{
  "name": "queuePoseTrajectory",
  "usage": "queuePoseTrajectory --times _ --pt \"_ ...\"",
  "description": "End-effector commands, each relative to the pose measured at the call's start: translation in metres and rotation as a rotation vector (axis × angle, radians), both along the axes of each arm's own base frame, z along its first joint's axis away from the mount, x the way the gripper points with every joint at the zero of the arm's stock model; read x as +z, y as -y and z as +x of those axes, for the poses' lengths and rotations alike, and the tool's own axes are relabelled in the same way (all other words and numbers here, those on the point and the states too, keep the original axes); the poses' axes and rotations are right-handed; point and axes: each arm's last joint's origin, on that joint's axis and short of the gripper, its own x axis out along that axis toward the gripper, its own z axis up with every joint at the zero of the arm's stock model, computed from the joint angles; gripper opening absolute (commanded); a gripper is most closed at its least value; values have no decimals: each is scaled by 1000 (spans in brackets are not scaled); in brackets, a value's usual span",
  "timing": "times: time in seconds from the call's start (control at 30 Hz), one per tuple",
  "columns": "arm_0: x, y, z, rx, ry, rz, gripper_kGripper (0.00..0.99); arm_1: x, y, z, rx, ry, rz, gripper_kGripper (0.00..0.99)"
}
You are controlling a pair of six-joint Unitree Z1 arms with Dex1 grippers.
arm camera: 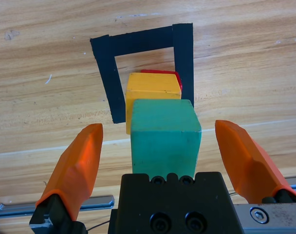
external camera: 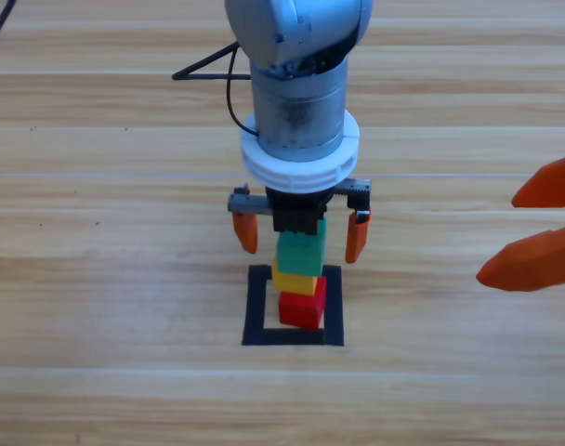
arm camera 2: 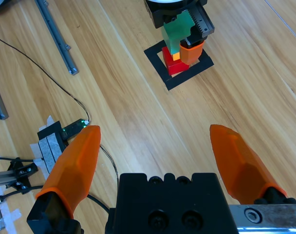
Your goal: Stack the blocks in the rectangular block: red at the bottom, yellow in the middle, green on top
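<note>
The left gripper (external camera: 301, 234) hangs over the black tape rectangle (external camera: 256, 307), jaws spread wide to either side of the matte green cube (external camera: 302, 253) and holding nothing. Green tops yellow (external camera: 297, 280) and red (external camera: 302, 309) inside that outline, so stacking looks done; next, lift straight up without nudging the slightly staggered tower. The right gripper (external camera: 533, 228) waits open, well right of the rectangle.

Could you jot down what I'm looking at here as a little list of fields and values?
Stack: red cube at bottom, yellow cube in middle, green cube on top
Location: inside the black tape rectangle
Left gripper: open, jaws either side of the green cube, not touching
Right gripper: open, waiting at the right edge
Surface: wooden table
</note>
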Motion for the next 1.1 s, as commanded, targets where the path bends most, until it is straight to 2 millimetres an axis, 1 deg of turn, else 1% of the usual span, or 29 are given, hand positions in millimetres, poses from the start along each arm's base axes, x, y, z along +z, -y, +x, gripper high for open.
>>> queuePoseTrajectory --times 0.03,0.1,0.2,0.23,0.3,0.37,0.4,0.43,0.5,0.53,0.57,0.6,0.63,0.67,0.73,0.77,0.83,0.97,1.1 --pt "3 -3 -11 -4 2 32 990 -14 1 5 -3 -33 -21 986" --pt "35 -13 -25 5 55 -4 990 -14 1 5 -1 -34 -20 986" --pt "96 -39 -57 -3 167 -81 990 -13 1 4 0 -32 -16 986" --pt "111 -46 -69 -13 200 -99 990 -13 2 4 0 -31 -14 986" --pt "133 -54 -89 -40 275 -117 990 -11 3 3 2 -27 -7 986" --pt "149 -46 -109 -136 366 -124 990 -9 3 0 10 -21 -1 986" --pt "153 -42 -116 -186 402 -131 990 -7 2 -1 16 -15 3 986" --pt "155 -41 -119 -220 418 -126 990 -5 2 -3 21 -9 8 986" --pt "157 -45 -125 -271 439 -120 990 -3 0 -5 32 3 10 986" --pt "159 -50 -129 -296 455 -132 990 -2 -1 -7 38 6 10 986" --pt "159 -61 -135 -343 492 -170 990 -2 -1 -7 40 9 9 986" --pt "156 -71 -141 -391 528 -223 990 -2 -2 -7 40 9 9 986" --pt "148 -78 -147 -433 549 -268 990 -3 -2 -6 41 9 7 986" --pt "140 -85 -150 -444 555 -283 990 -3 -3 -7 48 11 7 986" --pt "126 -92 -154 -460 547 -278 990 -2 -4 -11 66 16 9 986" --pt "122 -92 -154 -463 544 -276 990 0 -5 -14 81 22 12 986" --pt "120 -91 -154 -470 543 -276 990 2 -5 -18 97 31 18 986" --pt "121 -91 -154 -467 548 -282 990 2 -6 -18 98 38 21 986" --pt "115 -87 -152 -462 534 -268 990 2 -6 -18 97 41 19 986"
